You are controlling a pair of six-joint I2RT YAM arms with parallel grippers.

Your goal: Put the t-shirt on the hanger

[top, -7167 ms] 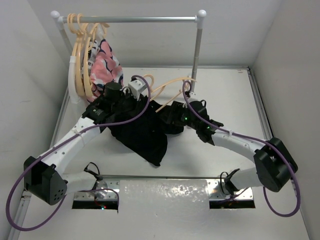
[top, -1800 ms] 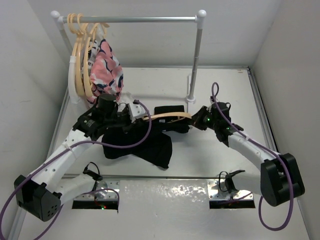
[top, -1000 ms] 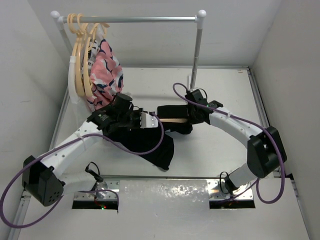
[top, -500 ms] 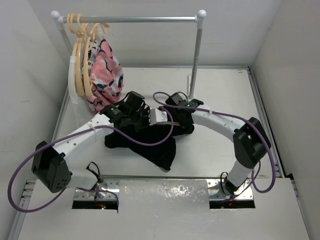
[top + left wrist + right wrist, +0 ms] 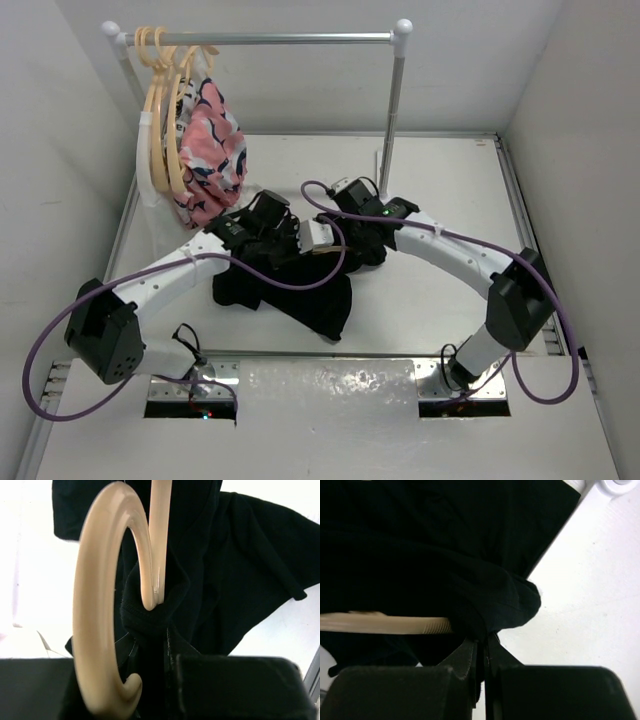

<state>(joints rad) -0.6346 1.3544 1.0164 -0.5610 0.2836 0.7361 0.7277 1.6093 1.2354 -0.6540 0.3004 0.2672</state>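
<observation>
The black t-shirt [image 5: 300, 295] lies crumpled mid-table under both wrists. My left gripper [image 5: 325, 245] is shut at the top of the cream hanger [image 5: 95, 605]. The big hook curls just in front of its jaws, and the shirt's collar [image 5: 150, 617] bunches round the hook's base and over the grip spot. One hanger arm [image 5: 385, 624] pokes out of the cloth in the right wrist view. My right gripper [image 5: 362, 240] is shut on a fold of t-shirt [image 5: 510, 600], jaws pinched together [image 5: 482, 647]. From above, the hanger is almost wholly hidden by arms and cloth.
A clothes rack spans the back: rail [image 5: 260, 40], right post [image 5: 393, 110] and its foot [image 5: 380, 195] close behind my right wrist. A bunch of cream hangers [image 5: 160, 110] and a pink patterned garment [image 5: 210, 140] hang at its left end. White walls enclose the table.
Over the last second my right arm swung left across the shirt to meet the left gripper, which moved right. Both grippers stayed shut, and in the last half second little moved.
</observation>
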